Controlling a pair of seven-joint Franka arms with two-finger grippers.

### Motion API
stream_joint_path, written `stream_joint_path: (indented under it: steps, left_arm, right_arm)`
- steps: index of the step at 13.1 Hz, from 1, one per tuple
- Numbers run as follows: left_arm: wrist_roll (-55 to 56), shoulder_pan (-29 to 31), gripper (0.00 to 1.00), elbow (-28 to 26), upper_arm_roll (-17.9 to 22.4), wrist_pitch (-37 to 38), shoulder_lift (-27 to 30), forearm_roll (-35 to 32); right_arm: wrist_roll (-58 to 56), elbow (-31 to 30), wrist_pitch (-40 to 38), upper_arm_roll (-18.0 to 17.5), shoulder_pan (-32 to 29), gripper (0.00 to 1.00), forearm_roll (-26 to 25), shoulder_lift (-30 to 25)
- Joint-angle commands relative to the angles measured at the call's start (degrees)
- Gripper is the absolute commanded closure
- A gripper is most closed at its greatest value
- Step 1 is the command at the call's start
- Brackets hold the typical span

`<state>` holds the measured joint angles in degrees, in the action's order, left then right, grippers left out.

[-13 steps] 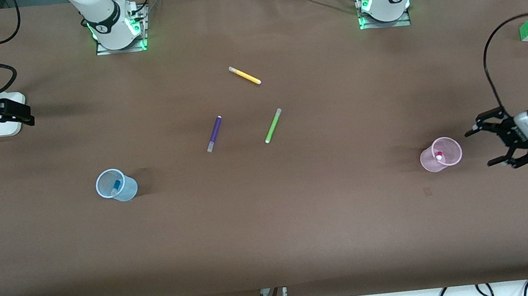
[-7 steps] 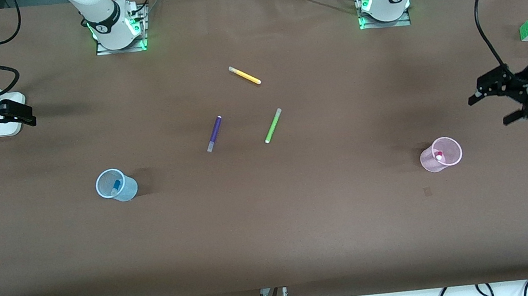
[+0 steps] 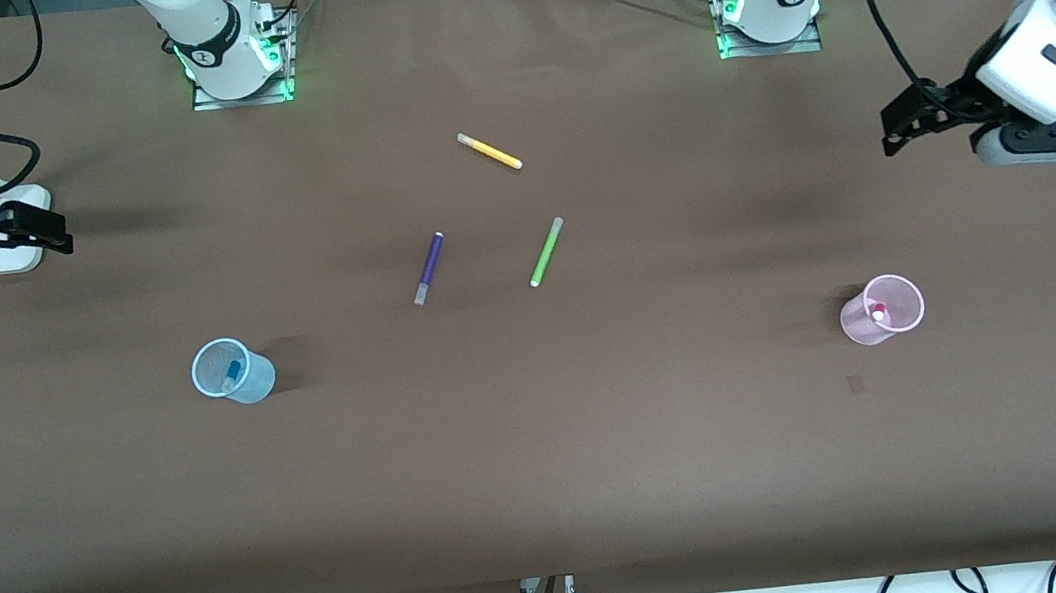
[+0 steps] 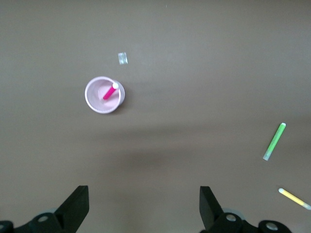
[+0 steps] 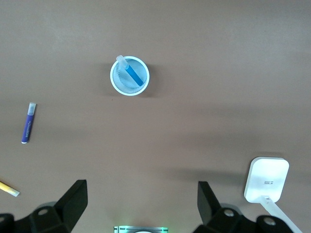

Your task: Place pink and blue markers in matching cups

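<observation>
The pale pink cup point(image 3: 882, 309) stands upright toward the left arm's end of the table, and the pink marker point(image 3: 878, 313) leans inside it. In the left wrist view the pink cup point(image 4: 104, 94) holds the pink marker point(image 4: 110, 91). My left gripper point(image 3: 905, 121) hangs open and empty over bare table, apart from that cup. Toward the right arm's end, the pale blue cup point(image 3: 233, 371) holds the blue marker point(image 3: 231, 374). The right wrist view shows the blue cup point(image 5: 129, 76) with the blue marker point(image 5: 132, 74) in it. My right gripper point(image 3: 36, 228) waits open and empty at the table's edge.
A purple marker point(image 3: 428, 268), a lime-green marker point(image 3: 546, 252) and a yellow marker point(image 3: 489, 151) lie loose mid-table, farther from the front camera than the cups. A white device point(image 3: 7, 235) sits under my right gripper. A small scrap point(image 4: 122, 58) lies beside the pink cup.
My left arm has swung up and away from beside the pink cup, toward the robots' side of the table, and now covers the coloured cube. The right arm has barely moved.
</observation>
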<state>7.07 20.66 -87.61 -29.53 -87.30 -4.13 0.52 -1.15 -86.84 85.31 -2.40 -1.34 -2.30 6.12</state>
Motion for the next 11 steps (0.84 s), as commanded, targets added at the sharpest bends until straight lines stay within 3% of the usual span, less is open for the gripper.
stream_joint_path:
  steps: [1,11]
  left_arm:
    - [1.19,0.52,0.00,1.39,-0.27,2.14,-0.44,-1.05]
    - [1.28,0.53,0.00,0.95,-0.88,2.14,-0.53,-0.78]
  right_arm:
    - [-1.04,1.32,-0.41,0.12,-0.07,0.00,0.46,0.47]
    - [-1.04,1.32,-0.41,0.12,-0.16,0.00,0.72,0.56]
